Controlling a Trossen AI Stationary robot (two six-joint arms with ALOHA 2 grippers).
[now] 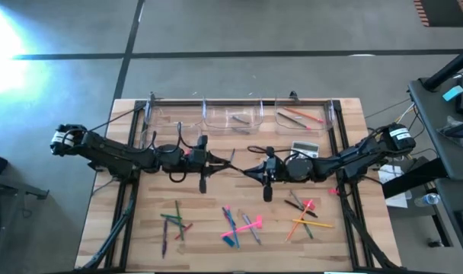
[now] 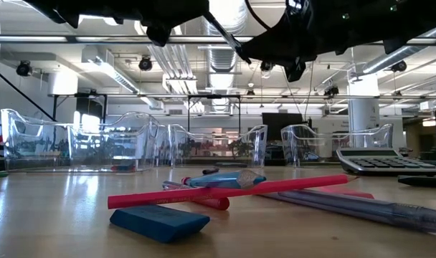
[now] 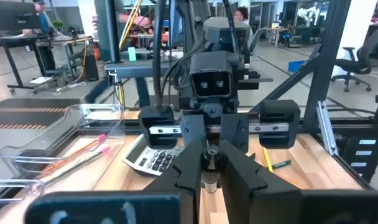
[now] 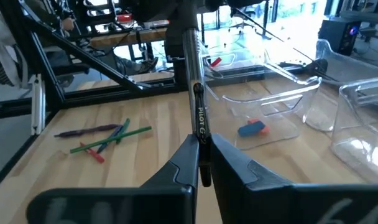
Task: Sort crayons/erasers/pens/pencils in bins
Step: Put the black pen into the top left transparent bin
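Two grippers are closed on one pen [image 4: 197,93] above mid-table: left gripper [image 3: 209,163] on one end, right gripper [image 4: 201,163] on the other. Its long axis spans between them; the bins [image 1: 231,116] lie just beyond, nearly equally near both arms.

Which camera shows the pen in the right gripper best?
Right wrist view: the pen runs lengthwise from the right gripper, lettering readable. Left wrist view shows only its end; high view a thin sliver; low view a dark rod overhead.
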